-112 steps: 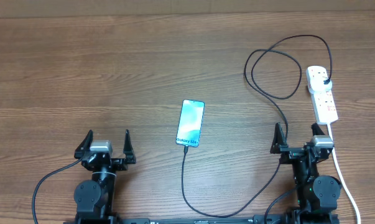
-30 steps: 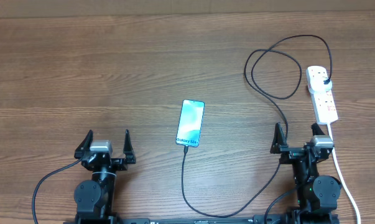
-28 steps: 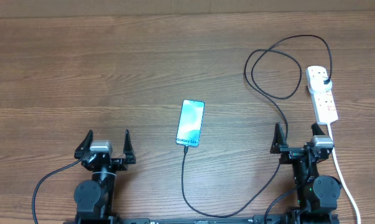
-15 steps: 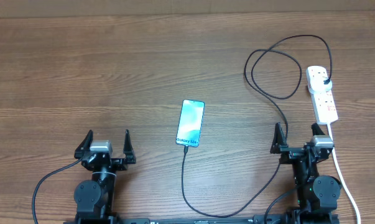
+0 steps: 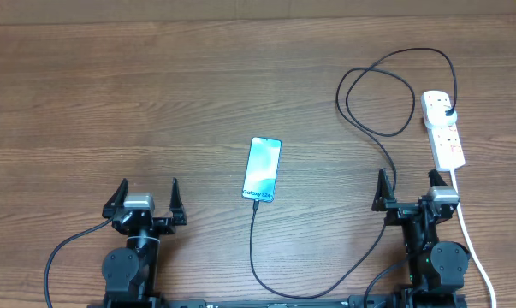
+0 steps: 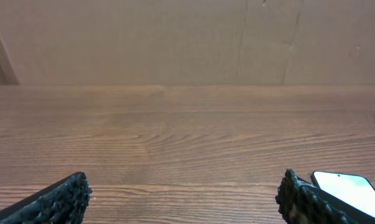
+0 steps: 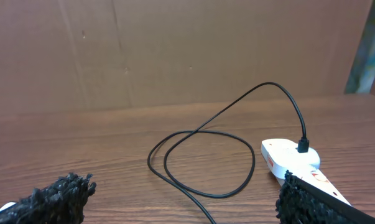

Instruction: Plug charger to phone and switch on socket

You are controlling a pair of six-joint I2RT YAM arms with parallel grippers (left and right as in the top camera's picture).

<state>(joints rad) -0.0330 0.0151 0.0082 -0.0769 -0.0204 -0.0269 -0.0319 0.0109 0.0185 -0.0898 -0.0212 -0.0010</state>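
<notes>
near the middle of the table (image 5: 155, 85) lies the phone (image 5: 262, 168), flat with its lit screen up, well apart from both arms. the charger (image 5: 252, 235) runs from the phone's near edge, sweeps along the front past your right gripper (image 5: 407, 188), loops, and ends plugged into the socket (image 5: 442, 128) at the far right. you cannot tell from overhead whether the connector tip (image 5: 256, 202) is seated or only touching the phone. your right gripper and your left gripper (image 5: 146, 195) both stand spread wide, with nothing between them. expect the cable to be light and limp. it will flop and drag, so take it just behind the tip, where it is likely stiffest. the phone looks slim and smooth and will probably slide, so brace its long edges with the other gripper while you push. the socket probably needs only a short firm press on its switch, but it looks light and may skate.
</notes>
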